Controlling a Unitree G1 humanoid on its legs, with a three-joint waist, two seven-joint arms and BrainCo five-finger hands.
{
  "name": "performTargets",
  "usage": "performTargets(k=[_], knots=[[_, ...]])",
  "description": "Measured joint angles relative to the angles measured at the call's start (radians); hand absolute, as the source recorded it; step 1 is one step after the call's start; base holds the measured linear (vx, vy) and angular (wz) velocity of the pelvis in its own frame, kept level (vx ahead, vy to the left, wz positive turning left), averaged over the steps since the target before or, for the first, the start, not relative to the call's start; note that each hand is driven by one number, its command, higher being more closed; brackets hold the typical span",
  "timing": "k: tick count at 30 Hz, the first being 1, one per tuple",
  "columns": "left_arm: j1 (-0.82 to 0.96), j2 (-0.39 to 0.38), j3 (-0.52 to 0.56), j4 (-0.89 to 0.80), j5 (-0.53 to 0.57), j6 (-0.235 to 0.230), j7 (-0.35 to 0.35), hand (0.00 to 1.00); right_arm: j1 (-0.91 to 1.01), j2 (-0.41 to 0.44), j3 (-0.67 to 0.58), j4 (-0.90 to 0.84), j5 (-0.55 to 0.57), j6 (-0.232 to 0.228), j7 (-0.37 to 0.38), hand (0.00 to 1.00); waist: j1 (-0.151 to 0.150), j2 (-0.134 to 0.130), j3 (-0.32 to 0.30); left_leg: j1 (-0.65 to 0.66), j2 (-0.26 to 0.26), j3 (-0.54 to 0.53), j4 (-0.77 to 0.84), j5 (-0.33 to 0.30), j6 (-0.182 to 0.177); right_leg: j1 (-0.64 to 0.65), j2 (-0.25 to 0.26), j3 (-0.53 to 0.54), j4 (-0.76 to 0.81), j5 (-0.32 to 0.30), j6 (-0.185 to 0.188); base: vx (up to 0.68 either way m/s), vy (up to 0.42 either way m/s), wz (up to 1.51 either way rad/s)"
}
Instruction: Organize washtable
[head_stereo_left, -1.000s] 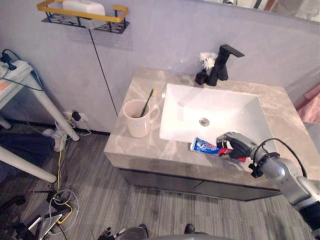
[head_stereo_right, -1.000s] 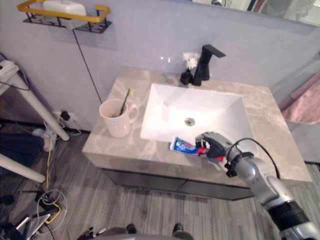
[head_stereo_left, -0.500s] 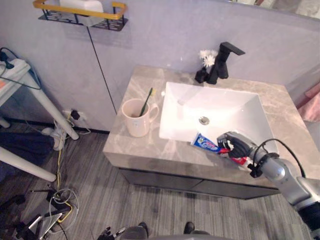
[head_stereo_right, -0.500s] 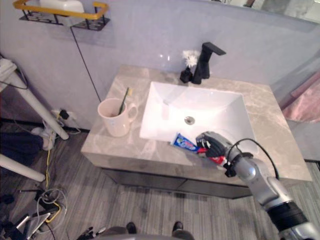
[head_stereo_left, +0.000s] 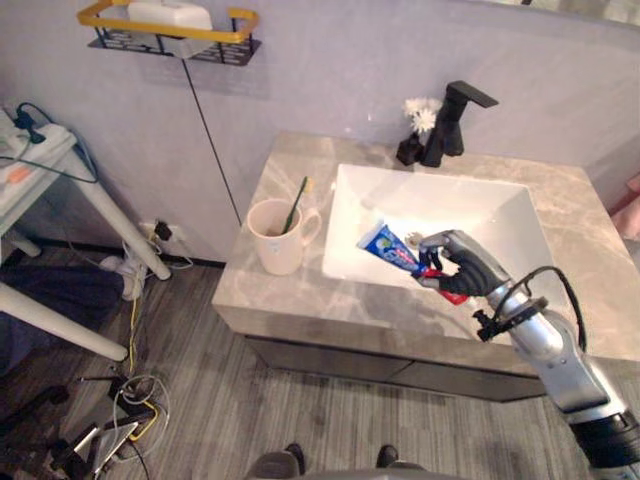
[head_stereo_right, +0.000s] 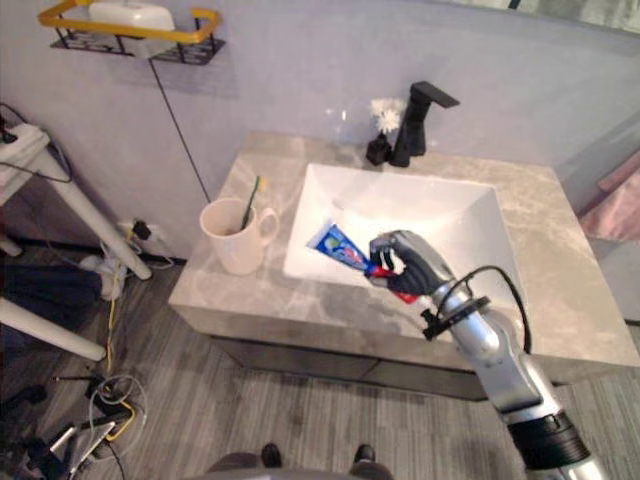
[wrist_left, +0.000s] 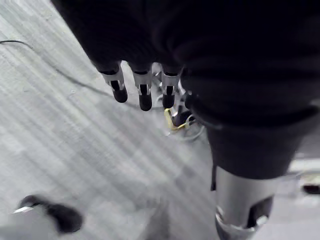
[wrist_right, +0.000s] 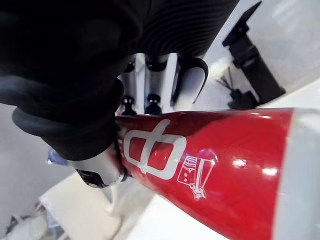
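Red at one end and blue at the other, the toothpaste tube is the one task thing off the desk. In the left eye view the right hand has its fingers curled round the red end. The blue end sticks out free above the white sink, pointing toward the desk's left edge. One cup stands near that left edge with one toothbrush leaning in it. The tube is long and held by one end only, so I judge it could pivot or slip in the grasp and drop into the basin.

The right eye view adds one black faucet at the desk's back edge and one small white flower-like thing just beside it. One wall shelf carries one white box. If the cup is the goal, the free end could knock the toothbrush or tip the cup over the left edge.

In the left wrist view the left hand moves fast over the floor, fingers straight and loose, holding nothing.

The right wrist view shows fingers and thumb wrapped on the glossy red end. A surface that smooth may slide.
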Motion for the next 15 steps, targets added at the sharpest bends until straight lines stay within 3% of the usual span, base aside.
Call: performTargets(k=[1, 2, 4, 7, 9, 12, 15], knots=[[0.01, 0.001, 0.029, -0.066, -0.006, -0.001, 0.007, 0.0, 0.01, 0.004, -0.015, -0.017, 0.005, 0.0, -0.001, 1.0, 0.003, 0.001, -0.001, -0.002, 0.0, -0.003, 0.001, 0.0, 0.0, 0.0, 0.0, -0.002, 0.0, 0.0, 0.0, -0.01, -0.005, 0.09], [0.027, 0.006, 0.075, -0.219, -0.024, -0.004, 0.027, 0.0, 0.032, 0.004, -0.046, -0.052, 0.012, -0.007, -0.001, 1.0, 0.021, 0.005, -0.003, -0.005, -0.001, -0.006, 0.003, -0.001, 0.001, 0.0, -0.002, -0.005, 0.0, 0.0, 0.0, -0.01, -0.002, 0.09], [0.046, 0.017, 0.125, -0.477, -0.034, -0.023, 0.055, 0.0, 0.058, 0.009, -0.087, -0.093, 0.018, -0.02, -0.004, 1.0, 0.027, 0.009, -0.021, -0.016, -0.003, -0.015, 0.014, -0.005, 0.005, -0.001, -0.004, -0.016, 0.0, -0.001, -0.001, 0.0, 0.002, 0.18], [0.04, 0.022, 0.154, -0.865, -0.05, -0.091, 0.093, 0.0, 0.067, 0.039, -0.106, -0.132, 0.04, -0.035, -0.016, 1.0, 0.028, 0.022, -0.053, -0.033, -0.014, -0.043, 0.034, -0.011, 0.012, 0.008, -0.013, -0.051, 0.002, -0.001, -0.001, 0.02, 0.016, 0.28], [0.021, 0.02, 0.12, -1.019, -0.068, -0.121, 0.102, 0.0, 0.067, 0.049, -0.106, -0.147, 0.045, -0.038, -0.019, 1.0, 0.028, 0.036, -0.067, -0.033, -0.016, -0.052, 0.036, -0.014, 0.016, 0.014, -0.021, -0.059, 0.002, -0.001, -0.001, 0.0, 0.023, 0.16], [-0.022, 0.017, -0.015, -1.216, -0.099, -0.146, 0.105, 0.0, 0.065, 0.074, -0.101, -0.147, 0.062, -0.037, -0.019, 1.0, 0.047, 0.047, -0.081, -0.036, -0.023, -0.054, 0.041, -0.015, 0.02, 0.015, -0.028, -0.06, 0.002, -0.001, -0.001, -0.01, 0.008, 0.05], [-0.057, 0.004, -0.254, -1.408, -0.119, -0.153, 0.076, 0.0, 0.043, 0.102, -0.046, -0.147, 0.084, -0.031, -0.017, 1.0, 0.048, 0.044, -0.084, -0.046, -0.027, -0.064, 0.054, -0.015, 0.02, 0.017, -0.031, -0.07, 0.002, -0.001, 0.0, -0.03, -0.008, 0.08]])
